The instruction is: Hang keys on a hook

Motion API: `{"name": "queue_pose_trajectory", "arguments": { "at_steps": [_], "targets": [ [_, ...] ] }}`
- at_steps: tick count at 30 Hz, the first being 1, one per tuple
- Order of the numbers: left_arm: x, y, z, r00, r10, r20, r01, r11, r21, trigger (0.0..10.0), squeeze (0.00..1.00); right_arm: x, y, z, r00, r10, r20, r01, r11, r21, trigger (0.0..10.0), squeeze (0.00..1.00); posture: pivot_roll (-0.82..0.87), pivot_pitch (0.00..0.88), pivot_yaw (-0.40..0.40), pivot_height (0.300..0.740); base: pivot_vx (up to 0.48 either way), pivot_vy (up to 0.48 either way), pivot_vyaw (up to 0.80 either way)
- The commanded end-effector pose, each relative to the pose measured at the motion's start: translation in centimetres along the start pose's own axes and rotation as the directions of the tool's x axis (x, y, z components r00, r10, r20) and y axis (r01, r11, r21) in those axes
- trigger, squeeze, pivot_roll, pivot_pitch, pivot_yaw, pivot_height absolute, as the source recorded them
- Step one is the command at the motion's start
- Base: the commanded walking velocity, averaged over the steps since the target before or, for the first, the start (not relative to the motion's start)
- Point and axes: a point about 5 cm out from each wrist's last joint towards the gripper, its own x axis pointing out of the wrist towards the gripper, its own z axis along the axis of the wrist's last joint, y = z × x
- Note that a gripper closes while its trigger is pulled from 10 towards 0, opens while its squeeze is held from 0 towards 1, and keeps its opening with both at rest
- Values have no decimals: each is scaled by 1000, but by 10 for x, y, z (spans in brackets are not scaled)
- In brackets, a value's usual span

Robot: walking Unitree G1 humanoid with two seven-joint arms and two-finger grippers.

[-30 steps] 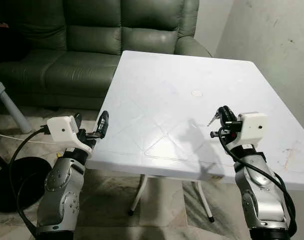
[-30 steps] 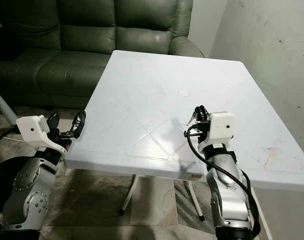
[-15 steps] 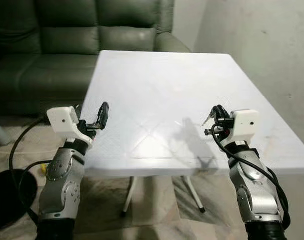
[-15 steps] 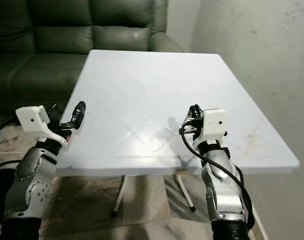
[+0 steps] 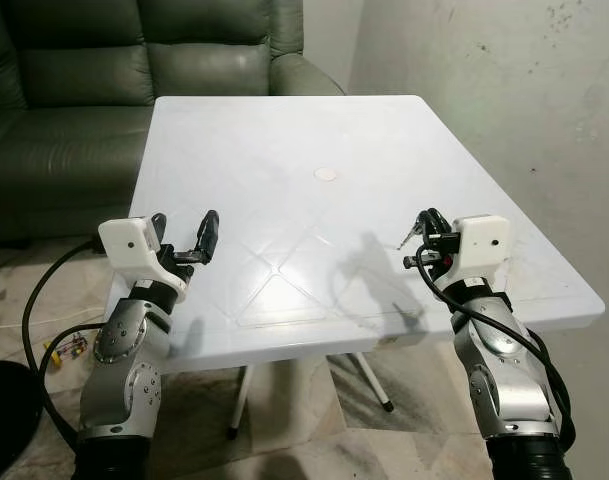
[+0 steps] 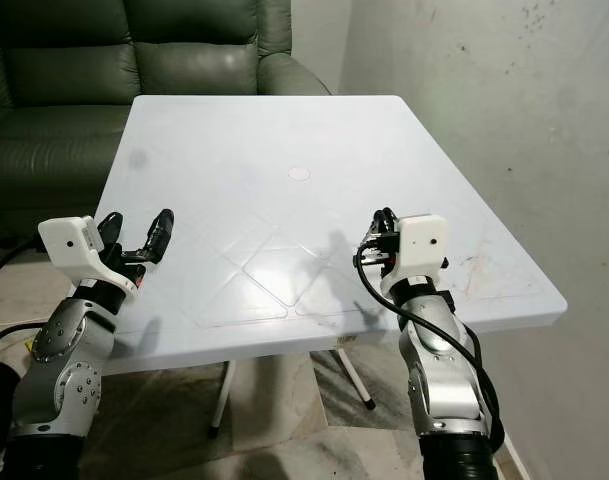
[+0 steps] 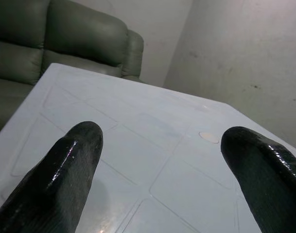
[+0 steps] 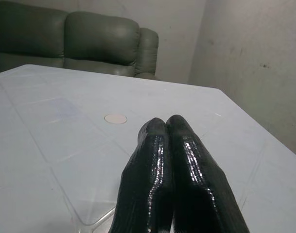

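Note:
My right gripper [image 5: 422, 224] hovers low over the right part of the white table [image 5: 284, 140], its fingers pressed shut. A small silvery key [image 5: 406, 240] pokes out to the side of them in the left eye view. In the right wrist view the black fingers [image 8: 157, 160] lie tight together and hide whatever is between them. My left gripper [image 5: 184, 230] is held over the table's left edge, open, with nothing between its two fingers [image 7: 65, 170].
A dark green leather sofa [image 5: 104, 60] stands behind the table. A bare grey wall [image 5: 504, 90] runs close along the right side. A small round cap [image 5: 325, 173] marks the table's middle. Cables [image 5: 59, 345] lie on the tiled floor at the left.
The whole view has swung: the table now sits more to the left and fuller in view, with the wall closer on the right. Both arms have swung with it.

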Motion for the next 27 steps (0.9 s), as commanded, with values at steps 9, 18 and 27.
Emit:
{"name": "queue_pose_trajectory", "arguments": {
  "at_steps": [9, 18, 27],
  "targets": [
    [4, -1, -1, 1000, 27, -7, -28, 1000, -8, 10000, 0, 3, -1, 3, 1000, -3, 11, 3, 1000, -4, 10000, 0, 25, 0, -67, 732, 0, 267, -732],
    [7, 0, -1, 998, 55, -23, -55, 998, -22, 10000, 0, 2, 0, 2, 1000, -3, 7, 3, 1000, -1, 10000, 0, 24, 0, -66, 732, 0, 0, -731],
    [7, 0, -1, 998, 61, -27, -61, 998, -22, 10000, 0, 2, 1, 2, 1000, -4, 6, 4, 1000, 2, 10000, 0, 26, 0, -67, 732, 0, 0, -731]
  ]
}}
